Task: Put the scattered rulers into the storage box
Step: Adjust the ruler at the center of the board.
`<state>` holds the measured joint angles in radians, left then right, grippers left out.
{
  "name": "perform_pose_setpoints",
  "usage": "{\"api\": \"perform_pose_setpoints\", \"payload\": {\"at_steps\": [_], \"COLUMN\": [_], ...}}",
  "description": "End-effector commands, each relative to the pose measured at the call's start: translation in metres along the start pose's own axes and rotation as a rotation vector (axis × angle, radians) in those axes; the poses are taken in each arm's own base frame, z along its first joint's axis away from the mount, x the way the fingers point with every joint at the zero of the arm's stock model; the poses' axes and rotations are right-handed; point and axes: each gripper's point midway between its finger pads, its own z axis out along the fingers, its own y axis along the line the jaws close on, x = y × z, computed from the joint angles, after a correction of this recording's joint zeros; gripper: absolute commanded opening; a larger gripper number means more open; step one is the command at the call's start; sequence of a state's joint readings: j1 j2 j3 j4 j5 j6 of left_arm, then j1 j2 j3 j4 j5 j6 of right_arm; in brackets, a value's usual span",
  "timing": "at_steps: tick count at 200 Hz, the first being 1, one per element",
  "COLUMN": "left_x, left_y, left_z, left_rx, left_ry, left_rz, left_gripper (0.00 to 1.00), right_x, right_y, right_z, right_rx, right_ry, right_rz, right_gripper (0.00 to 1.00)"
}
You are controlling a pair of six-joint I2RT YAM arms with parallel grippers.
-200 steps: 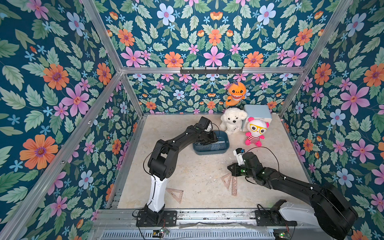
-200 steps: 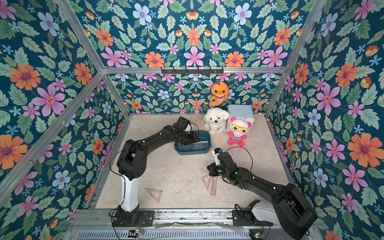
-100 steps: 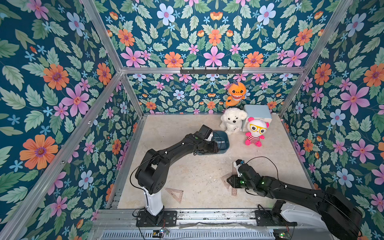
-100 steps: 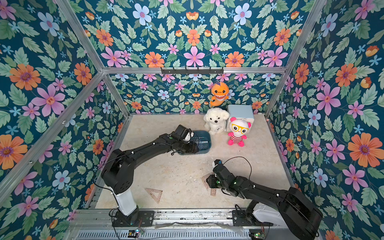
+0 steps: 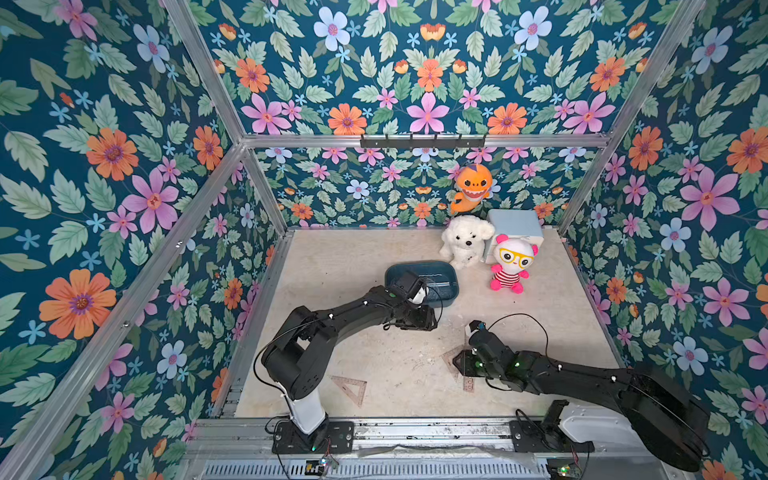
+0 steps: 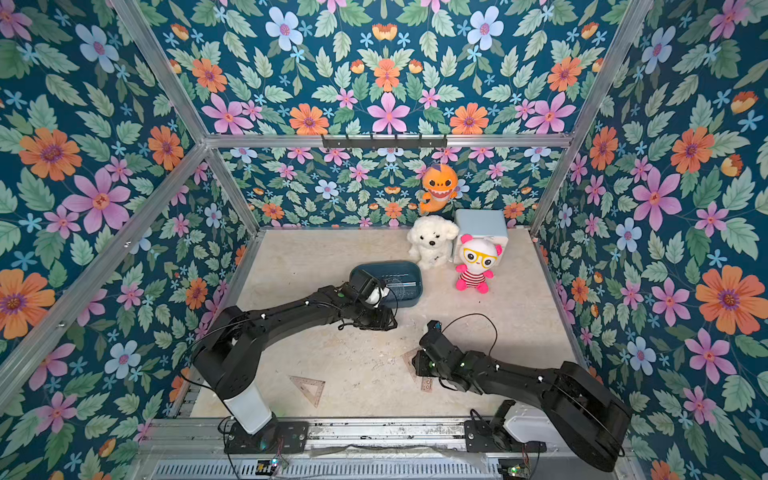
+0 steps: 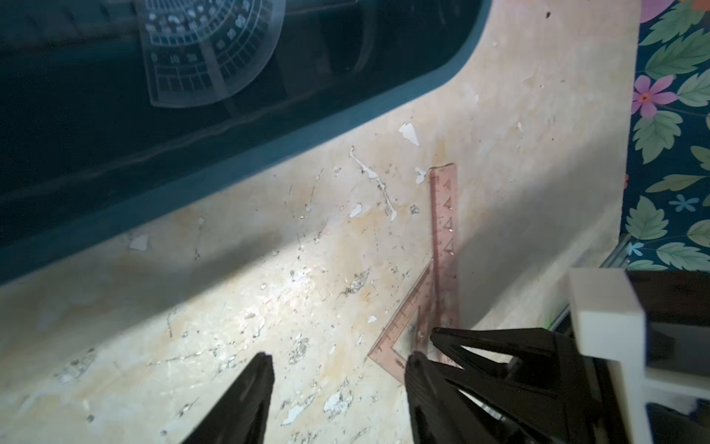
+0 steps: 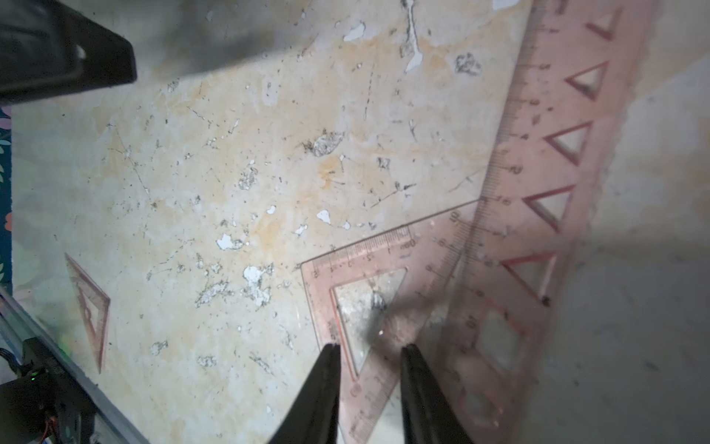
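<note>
Rulers [image 6: 427,383] loose on the table [image 5: 374,257] number three in both top views. Nearest, low in the frame and left of centre, a lone set square [image 5: 349,380] lies flat, well apart from everything else. To its right, lower centre-right, a second set square [image 8: 365,246] overlaps a long straight ruler [image 7: 443,215] along one edge; which sheet is on top I cannot tell. The right gripper [image 8: 370,348] is down over this pair, its arm reaching in from the lower right corner. Its jaws stand a little apart, tips on either side of a corner of the set square's cut-out window, with nothing pinched between them. Whether the tips touch the plastic is unclear. Just beyond, near mid-frame, the left gripper [image 7: 338,357] hangs low over bare table between that pair and the box [image 5: 451,272], jaws spread wide and empty. The box, dark teal, sits flat just below centre, its near wall partly hidden by the left wrist. Inside it the left wrist view shows a clear protractor [image 7: 207,57] lying on the bottom, and pale lines of other pieces show faintly there in both top views. Farthest, toward the upper right of the table, a white dog [image 5: 465,243] sits just beside the box's far right corner, a pink doll [image 5: 513,259] in yellow glasses next to it, a pale blue cube [image 5: 517,220] behind both — and an orange shark [image 5: 471,187] against the back wall above them.
</note>
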<state>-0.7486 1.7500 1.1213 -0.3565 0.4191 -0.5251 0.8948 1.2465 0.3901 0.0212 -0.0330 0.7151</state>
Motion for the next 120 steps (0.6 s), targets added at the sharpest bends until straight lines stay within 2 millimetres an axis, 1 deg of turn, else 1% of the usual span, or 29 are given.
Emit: {"api": "perform_pose_setpoints", "payload": {"at_steps": [1, 43, 83, 101, 120], "left_x": [0.002, 0.009, 0.023, 0.03, 0.033], "left_y": [-0.004, -0.001, 0.008, 0.012, 0.017], "left_z": [0.007, 0.02, 0.035, 0.038, 0.042], "left_rx": [0.033, 0.041, 0.053, 0.052, 0.038], "left_ry": [0.008, 0.045, 0.089, 0.1, 0.11], "left_rz": [0.0, -0.001, -0.027, -0.033, -0.035], "left_gripper": [0.61, 0.61, 0.59, 0.55, 0.52], "right_x": [-0.003, -0.003, -0.005, -0.008, -0.008], "right_y": [-0.001, -0.004, 0.007, 0.012, 0.011], "right_z": [0.0, 0.005, 0.017, 0.02, 0.022], "right_rx": [0.012, 0.029, 0.003, -0.009, 0.005], "right_ry": [-0.016, -0.009, 0.011, 0.012, 0.021], "right_rz": [-0.01, -0.012, -0.032, -0.043, -0.049], "right_gripper": [0.31, 0.34, 0.33, 0.33, 0.32]}}
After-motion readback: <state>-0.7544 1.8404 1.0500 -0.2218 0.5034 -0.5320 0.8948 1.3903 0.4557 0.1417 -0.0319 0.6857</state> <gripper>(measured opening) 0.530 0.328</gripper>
